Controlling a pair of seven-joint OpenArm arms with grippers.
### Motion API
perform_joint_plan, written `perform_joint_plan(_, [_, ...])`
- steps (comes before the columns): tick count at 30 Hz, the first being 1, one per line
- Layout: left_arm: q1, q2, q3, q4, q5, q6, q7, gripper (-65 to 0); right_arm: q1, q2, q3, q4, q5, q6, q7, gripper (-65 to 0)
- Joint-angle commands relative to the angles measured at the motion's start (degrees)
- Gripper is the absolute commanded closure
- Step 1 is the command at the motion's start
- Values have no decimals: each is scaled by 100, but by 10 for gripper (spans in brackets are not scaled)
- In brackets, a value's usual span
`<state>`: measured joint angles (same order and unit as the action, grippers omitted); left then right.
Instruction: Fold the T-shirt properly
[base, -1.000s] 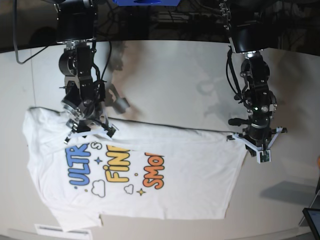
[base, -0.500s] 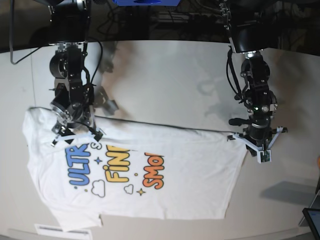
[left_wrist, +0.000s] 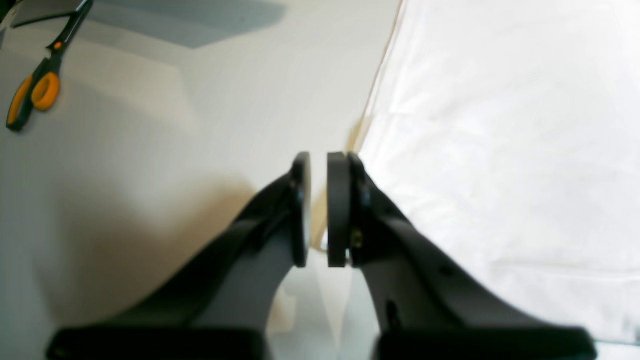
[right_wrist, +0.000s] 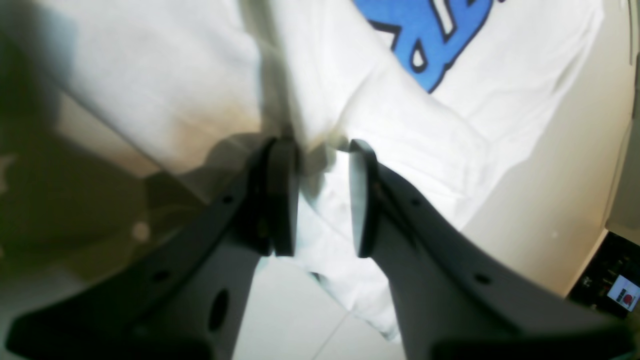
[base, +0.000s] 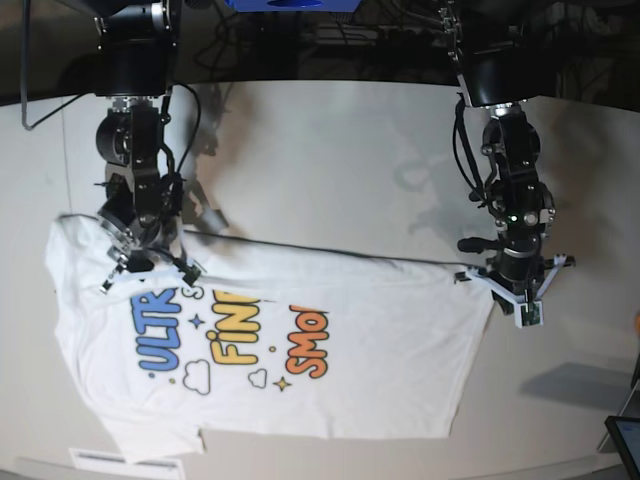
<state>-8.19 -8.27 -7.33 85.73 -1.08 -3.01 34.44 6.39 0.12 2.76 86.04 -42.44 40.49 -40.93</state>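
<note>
Left end effector (left_wrist: 318, 210) sat at the hem corner of the T-shirt (base: 300, 350), jaws nearly pressed together; whether fabric was pinched between them could not be told. Right end effector (right_wrist: 322, 197) stood at the upper shoulder edge, jaws slightly spread around a ridge of cloth beside the blue print, not visibly clamped. T-shirt lay spread print-up on the worktop (base: 330, 160), one far-edge strip apparently turned over. Judged progress: early; main folds remained undone. Scissors (left_wrist: 32, 92) lay apart.
</note>
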Motion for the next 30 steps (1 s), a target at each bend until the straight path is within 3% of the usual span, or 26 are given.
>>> perform_joint_plan(1, [-100,-56,-10,90,25,41,-142,-50,165,19,9,33,-33,-49,53,-136])
perform_joint_plan(7, [-91,-56,-10,90,25,50,-142,-50,253,19,-8,-19,-33,-49,53,-74])
perform_joint_plan(13, [-91,-56,-10,90,25,50,-142,-50,341,54,-175,-19,-69,-49,36,-52])
perform_joint_plan(20, [-91,-56,-10,90,25,50,-142,-50,376,107,-211,16,-77,-49,9,-65])
perform_joint_plan(23, [-91,-56,-10,90,25,50,-142,-50,376,133,-193,25,-77,-49,9,-118])
perform_joint_plan(27, [-91,-56,-10,90,25,50,-142,-50,490,151,-211,-28,-77,-49,9,-54])
perform_joint_plan(30, [-91,-56,-10,90,25,50,-142,-50,552,159,-211,-28,-77,-49,9,-48])
